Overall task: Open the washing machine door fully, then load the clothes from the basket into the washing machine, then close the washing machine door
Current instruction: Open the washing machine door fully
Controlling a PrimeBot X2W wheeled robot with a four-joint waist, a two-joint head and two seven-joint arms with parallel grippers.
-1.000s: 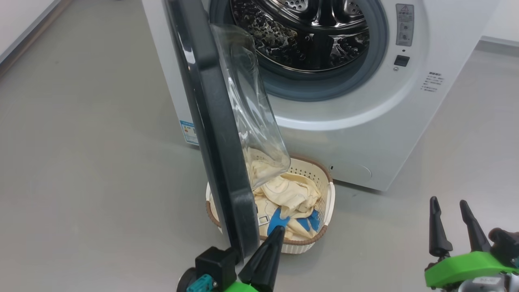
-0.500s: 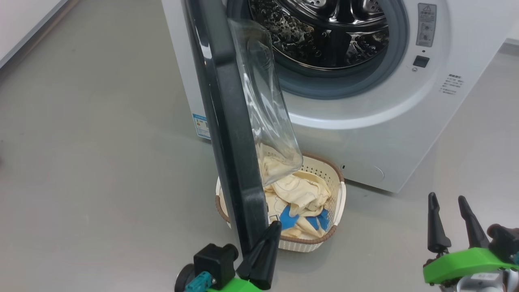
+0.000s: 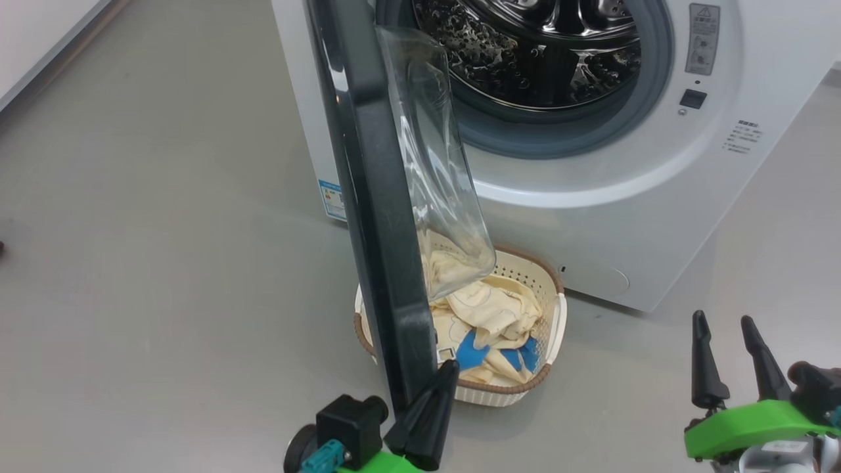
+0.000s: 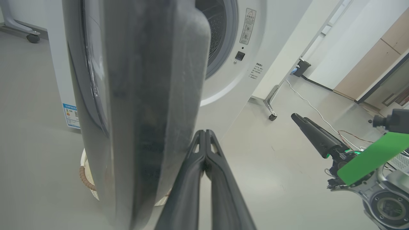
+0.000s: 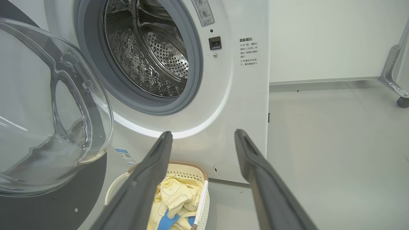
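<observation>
The washing machine door (image 3: 374,230) stands swung out from the washing machine (image 3: 624,217), edge-on to the robot's head, its clear glass dome (image 3: 433,164) bulging toward the machine's side. Behind it the grey-ringed opening is uncovered and the steel drum (image 5: 150,57) shines inside.

The basket (image 3: 525,268) sits on the floor (image 3: 164,263) just in front of the machine, below the opening, its left part hidden by the door. The clothes (image 3: 489,312) lie heaped in it, pale yellow with blue patches.

The left gripper (image 3: 449,366) is low at the door's bottom corner, on the basket side, its jaws pressed tight together with nothing between them. The tips sit right against the black rim; from here I cannot quite tell whether they touch it.

The right gripper (image 3: 723,318) hangs off to the right, well apart from the door and basket, its jaws spread wide and empty, pointing toward the machine's white front.
</observation>
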